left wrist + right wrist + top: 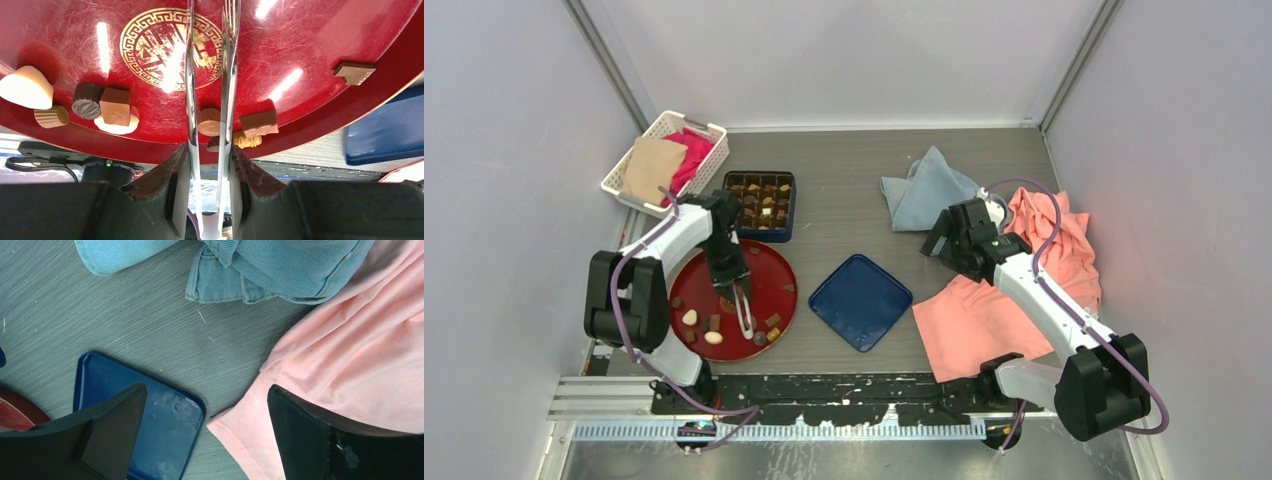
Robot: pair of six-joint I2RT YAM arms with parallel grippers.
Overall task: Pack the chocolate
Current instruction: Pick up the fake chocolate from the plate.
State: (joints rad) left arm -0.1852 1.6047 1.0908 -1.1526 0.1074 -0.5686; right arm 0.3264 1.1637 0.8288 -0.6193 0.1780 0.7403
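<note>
Far-left corner: a white basket (712,158) of tan and pink cloth. Just right of it, a dark blue box (760,237) with chocolate (767,212) in its compartments. Toward the near-left edge, a red plate (774,270) with more loose pieces, brown, tan and cream. Above the plate, the left gripper (729,280), clamped narrowly on metal tongs (744,315), tips low over the plate; anything pinched between them, impossible to tell. Mid-counter, a blue lid (861,302), lying flat. Toward the far edge, a denim cloth (929,190). Beside it, the right gripper (944,237), spread wide, holding nothing. Along the right edge, a pink cloth (984,310).
</note>
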